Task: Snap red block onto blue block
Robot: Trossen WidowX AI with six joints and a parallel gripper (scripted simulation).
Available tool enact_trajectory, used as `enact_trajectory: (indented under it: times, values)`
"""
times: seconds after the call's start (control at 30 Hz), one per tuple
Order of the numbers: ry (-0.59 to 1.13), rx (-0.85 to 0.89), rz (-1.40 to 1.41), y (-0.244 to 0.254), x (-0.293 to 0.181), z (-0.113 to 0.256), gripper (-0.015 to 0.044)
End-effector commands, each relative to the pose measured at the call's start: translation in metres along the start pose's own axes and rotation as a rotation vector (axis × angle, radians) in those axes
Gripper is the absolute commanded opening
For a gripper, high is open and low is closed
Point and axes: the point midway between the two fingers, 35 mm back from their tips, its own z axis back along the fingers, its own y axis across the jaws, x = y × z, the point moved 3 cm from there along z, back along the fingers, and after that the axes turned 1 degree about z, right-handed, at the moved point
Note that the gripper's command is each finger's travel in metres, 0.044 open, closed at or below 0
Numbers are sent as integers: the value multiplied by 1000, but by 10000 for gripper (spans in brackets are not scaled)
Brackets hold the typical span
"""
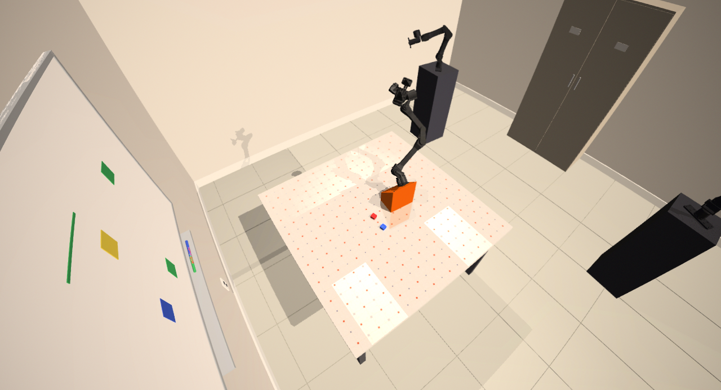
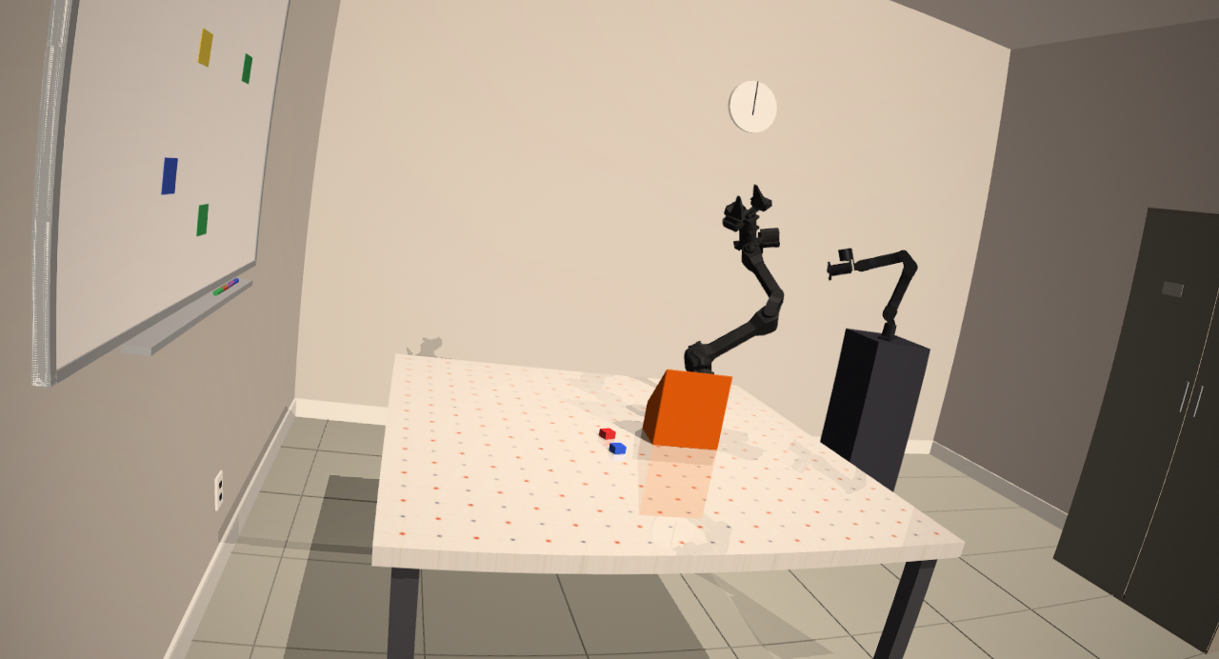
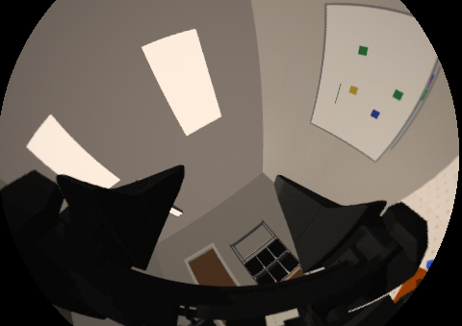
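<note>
The red block (image 1: 373, 216) (image 2: 607, 433) lies on the table beside the orange box. The blue block (image 1: 383, 226) (image 2: 617, 448) lies on the table a short way from it, with a gap between the two. The blue block (image 3: 429, 264) shows in part at the right edge of the wrist view; the red block does not show there. My gripper (image 1: 399, 85) (image 2: 748, 196) (image 3: 231, 175) is open and empty, raised high above the table and far from both blocks. Its fingers point up, toward the ceiling and walls.
An orange box (image 1: 403, 198) (image 2: 691, 409) stands on the table (image 1: 322, 246) (image 2: 511, 502) at the arm's base, close to the blocks. Another arm (image 1: 443, 44) (image 2: 902, 284) stands on a dark pedestal (image 1: 436, 102) (image 2: 877, 399) beyond the table. A whiteboard (image 1: 65, 186) (image 2: 128, 144) hangs on the side wall.
</note>
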Motion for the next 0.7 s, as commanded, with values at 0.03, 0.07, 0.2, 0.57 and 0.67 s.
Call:
enact_trajectory:
  times: [0.03, 0.07, 0.2, 0.57, 0.67]
  values:
    - [-3, 3, -3, -1, 2, 0, 440]
    - [-13, 12, -11, -3, 10, 1, 440]
    - [-97, 63, -76, -27, 64, 4, 440]
    - [-344, 58, -317, -144, 187, 2, 440]
    - [-381, 31, -348, -168, 201, -1, 440]
